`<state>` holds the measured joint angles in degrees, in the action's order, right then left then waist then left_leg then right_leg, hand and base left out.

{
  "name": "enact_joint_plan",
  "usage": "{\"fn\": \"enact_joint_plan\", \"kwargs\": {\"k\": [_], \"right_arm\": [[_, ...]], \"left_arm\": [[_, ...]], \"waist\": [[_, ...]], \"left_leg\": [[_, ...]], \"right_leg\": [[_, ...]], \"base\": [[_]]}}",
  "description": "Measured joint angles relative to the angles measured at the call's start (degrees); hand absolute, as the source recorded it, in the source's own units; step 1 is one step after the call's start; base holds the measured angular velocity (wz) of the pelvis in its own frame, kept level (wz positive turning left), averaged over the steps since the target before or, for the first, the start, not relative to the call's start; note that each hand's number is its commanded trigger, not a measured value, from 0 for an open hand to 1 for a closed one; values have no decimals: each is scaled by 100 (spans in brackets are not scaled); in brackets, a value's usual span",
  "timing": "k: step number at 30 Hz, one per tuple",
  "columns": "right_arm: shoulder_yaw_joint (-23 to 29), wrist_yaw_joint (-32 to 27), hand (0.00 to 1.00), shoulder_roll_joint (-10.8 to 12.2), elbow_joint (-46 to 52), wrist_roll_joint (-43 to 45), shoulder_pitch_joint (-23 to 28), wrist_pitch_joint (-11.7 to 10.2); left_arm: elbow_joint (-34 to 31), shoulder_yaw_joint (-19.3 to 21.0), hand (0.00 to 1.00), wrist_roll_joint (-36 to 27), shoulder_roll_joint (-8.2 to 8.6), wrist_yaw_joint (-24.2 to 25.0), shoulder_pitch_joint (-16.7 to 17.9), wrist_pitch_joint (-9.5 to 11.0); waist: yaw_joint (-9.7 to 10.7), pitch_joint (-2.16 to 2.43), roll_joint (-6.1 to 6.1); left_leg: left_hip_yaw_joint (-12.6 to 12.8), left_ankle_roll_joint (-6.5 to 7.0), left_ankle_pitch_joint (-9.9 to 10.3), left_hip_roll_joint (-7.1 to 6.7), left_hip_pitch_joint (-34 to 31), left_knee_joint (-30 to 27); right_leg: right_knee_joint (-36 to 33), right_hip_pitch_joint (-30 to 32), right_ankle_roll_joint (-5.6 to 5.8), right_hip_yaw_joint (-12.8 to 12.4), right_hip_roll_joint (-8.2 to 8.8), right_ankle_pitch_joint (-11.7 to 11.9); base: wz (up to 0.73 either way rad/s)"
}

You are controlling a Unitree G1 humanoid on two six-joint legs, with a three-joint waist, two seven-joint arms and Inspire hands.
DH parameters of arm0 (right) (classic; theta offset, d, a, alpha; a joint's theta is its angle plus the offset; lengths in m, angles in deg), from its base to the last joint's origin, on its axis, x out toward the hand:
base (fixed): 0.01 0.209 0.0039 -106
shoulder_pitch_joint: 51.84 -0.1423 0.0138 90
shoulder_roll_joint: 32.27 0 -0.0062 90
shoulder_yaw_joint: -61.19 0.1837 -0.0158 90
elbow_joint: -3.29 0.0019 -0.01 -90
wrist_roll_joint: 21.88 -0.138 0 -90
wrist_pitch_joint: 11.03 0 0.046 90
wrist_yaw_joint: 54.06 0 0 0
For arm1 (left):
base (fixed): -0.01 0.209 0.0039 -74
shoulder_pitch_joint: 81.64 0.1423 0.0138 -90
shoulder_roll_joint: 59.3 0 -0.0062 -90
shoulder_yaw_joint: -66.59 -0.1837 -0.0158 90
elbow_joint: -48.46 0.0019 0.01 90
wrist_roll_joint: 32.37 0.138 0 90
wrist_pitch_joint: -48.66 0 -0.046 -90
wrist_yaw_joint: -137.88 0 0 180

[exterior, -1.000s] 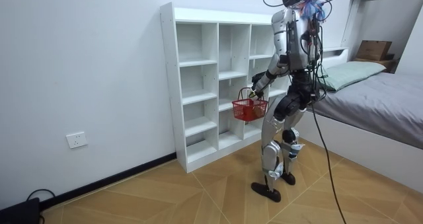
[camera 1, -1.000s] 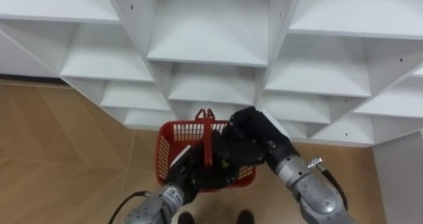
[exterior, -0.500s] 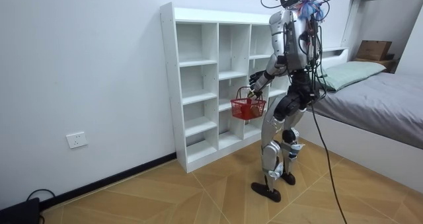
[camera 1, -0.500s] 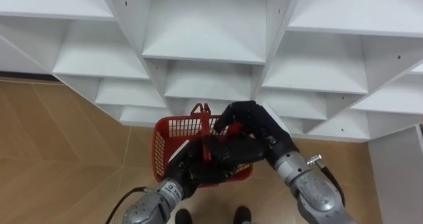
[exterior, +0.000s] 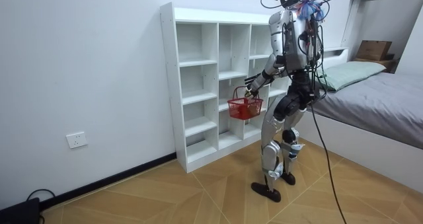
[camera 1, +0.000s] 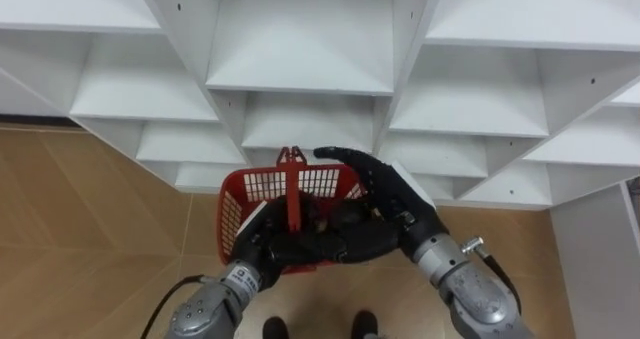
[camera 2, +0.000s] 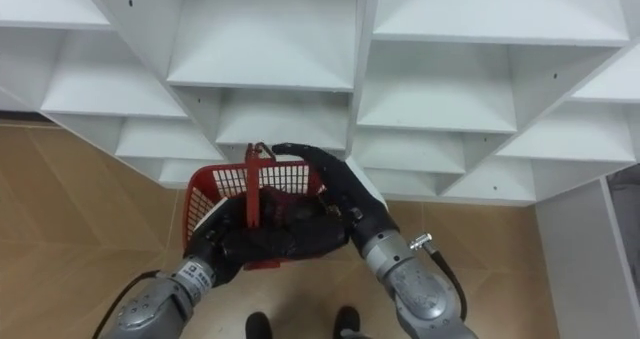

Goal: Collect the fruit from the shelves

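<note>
Left eye view: left hand grips basket; right hand spread open above it, fruit probably hidden beneath. Risk: right hand snags handle pulling out, tipping basket.

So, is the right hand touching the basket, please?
Cannot tell: in the left eye view the right hand reaches over the basket, but neither contact nor gap shows plainly.
</note>
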<state>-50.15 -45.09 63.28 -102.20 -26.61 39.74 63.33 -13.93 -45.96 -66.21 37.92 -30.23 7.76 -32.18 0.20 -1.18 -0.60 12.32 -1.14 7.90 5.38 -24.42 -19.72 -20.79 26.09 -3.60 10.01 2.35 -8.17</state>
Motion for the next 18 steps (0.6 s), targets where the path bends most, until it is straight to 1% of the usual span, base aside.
{"fn": "enact_joint_plan", "kwargs": {"k": [16,18], "right_arm": [[4,54,0,-45,0,0,0,0],[2,54,0,-45,0,-1,0,0]], "left_arm": [[-4,-27,100,-44,-25,-10,1,0],[-4,-25,100,-39,-25,-10,1,0]], "waist": [[8,4,6],[-16,4,6]], "left_leg": [[3,0,0,2,6,7],[5,0,0,1,12,19]], "right_leg": [[3,4,2,-17,-6,19],[3,5,2,-30,-11,21]], "base": [[0],[0]]}}
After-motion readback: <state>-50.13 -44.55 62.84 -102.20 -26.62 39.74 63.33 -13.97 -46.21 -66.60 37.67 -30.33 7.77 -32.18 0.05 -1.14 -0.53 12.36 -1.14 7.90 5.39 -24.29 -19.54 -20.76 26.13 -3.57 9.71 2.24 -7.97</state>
